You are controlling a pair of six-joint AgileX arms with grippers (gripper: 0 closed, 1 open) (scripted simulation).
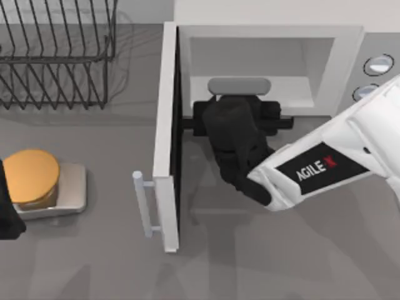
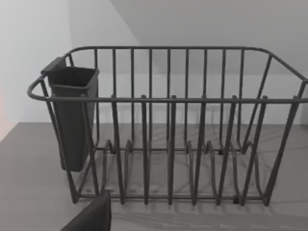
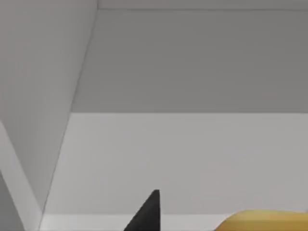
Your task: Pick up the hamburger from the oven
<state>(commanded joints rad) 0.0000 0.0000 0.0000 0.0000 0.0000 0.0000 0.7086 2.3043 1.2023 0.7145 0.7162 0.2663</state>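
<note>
- Right gripper (image 1: 236, 106) is sitting at the oven (image 1: 269, 37) mouth, arm coming in from 4 o'clock of the table, wrist pointing toward 12 into the cavity.
- Oven door (image 1: 166, 137) is swung fully open, hanging out toward 6 o'clock along the cavity's left edge, bar handle (image 1: 142, 203) at its outer end. The door is not blocking the right arm.
- Hamburger (image 3: 267, 220): the right wrist view is catching an orange rounded top at the frame edge, low, on the white oven floor. In the top view the black gripper body is covering that spot, so I'm placing it just under or just ahead of the gripper, at the cavity's front.
- One black fingertip (image 3: 147, 214) is poking into the right wrist view beside the orange edge, apart from it. Can't tell whether the fingers are open or closed.
- Key relation: the burger is lying off to one side of that fingertip, not centred on the camera axis. My read is the gripper needs a sideways shift before closing.
- Right arm is clearly the nearer one.
- Left gripper (image 1: 9, 212) is parked at 9 o'clock of the table, next to the orange disc (image 1: 31, 178) on its grey block (image 1: 72, 194); its camera is facing the black wire rack (image 2: 168, 130). Finger state not readable either.
</note>
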